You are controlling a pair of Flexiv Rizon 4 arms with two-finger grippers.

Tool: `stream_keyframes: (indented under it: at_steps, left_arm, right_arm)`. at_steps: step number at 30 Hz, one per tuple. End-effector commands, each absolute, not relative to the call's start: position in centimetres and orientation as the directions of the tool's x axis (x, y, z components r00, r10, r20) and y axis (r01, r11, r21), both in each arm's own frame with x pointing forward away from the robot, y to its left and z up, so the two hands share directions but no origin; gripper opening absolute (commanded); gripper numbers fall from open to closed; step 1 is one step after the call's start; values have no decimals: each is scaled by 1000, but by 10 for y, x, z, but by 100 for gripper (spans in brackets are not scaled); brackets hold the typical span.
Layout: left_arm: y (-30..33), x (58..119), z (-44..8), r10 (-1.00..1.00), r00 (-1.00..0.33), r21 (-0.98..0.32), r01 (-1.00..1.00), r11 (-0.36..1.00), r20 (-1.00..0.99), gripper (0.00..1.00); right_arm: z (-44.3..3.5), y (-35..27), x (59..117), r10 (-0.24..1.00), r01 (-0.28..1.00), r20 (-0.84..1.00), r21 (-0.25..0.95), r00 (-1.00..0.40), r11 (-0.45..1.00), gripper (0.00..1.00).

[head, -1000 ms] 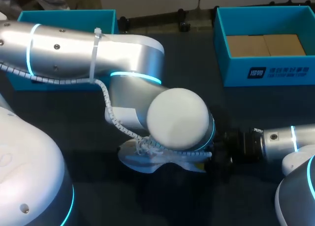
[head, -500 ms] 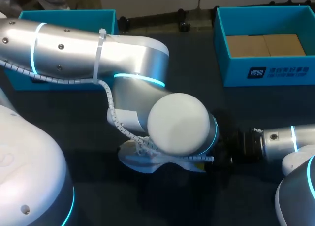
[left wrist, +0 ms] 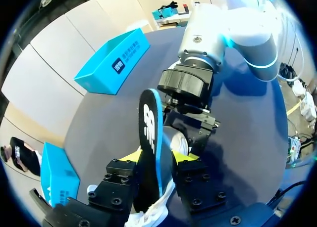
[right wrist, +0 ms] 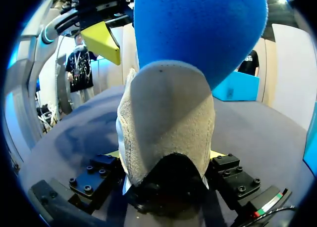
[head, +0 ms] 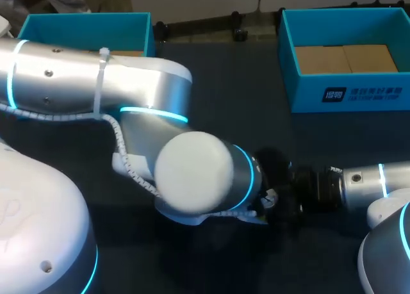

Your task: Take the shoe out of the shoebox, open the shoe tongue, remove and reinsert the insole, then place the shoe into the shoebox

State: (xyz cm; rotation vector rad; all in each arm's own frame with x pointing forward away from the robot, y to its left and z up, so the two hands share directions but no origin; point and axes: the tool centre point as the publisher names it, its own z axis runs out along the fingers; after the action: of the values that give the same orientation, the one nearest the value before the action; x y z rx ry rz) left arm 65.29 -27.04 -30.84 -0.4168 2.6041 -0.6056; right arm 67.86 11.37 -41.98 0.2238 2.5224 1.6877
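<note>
The grey suede shoe (right wrist: pixel 166 123) stands heel-first between my right gripper's (right wrist: pixel 163 155) fingers, which press on it from both sides. In the head view only a pale strip of the shoe (head: pixel 179 217) shows under my left arm (head: pixel 147 108), which hides the left gripper. A blue-edged black insole (left wrist: pixel 150 123) sticks upright out of the shoe, between my left gripper's (left wrist: pixel 157 158) yellow tips. In the right wrist view one left fingertip (right wrist: pixel 101 41) stands a little apart from the blue insole (right wrist: pixel 198 34), so the left gripper is open around it.
The open teal shoebox (head: pixel 346 92) with a brown cardboard floor sits at the table's far right. A second teal box (head: pixel 83 22) lies at the far left, behind my left arm. My right arm (head: pixel 359 182) comes in low from the right edge.
My left arm has swung left and toward the near edge. Its gripper has opened off the insole, which stays standing in the shoe. The right arm has not moved.
</note>
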Motion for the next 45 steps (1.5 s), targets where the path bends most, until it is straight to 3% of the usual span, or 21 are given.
stream_keyframes:
  at_steps: [1,45]
  left_arm:
    - [-258,656,-310,-365,-874,-512,-165,843,-321,35]
    - [-277,660,-342,-415,-797,-651,-38,758,-438,32]
  right_arm:
    - [-420,115,678,176,68,0,923,-984,379,0]
    - [-420,115,678,176,68,0,923,-984,379,0]
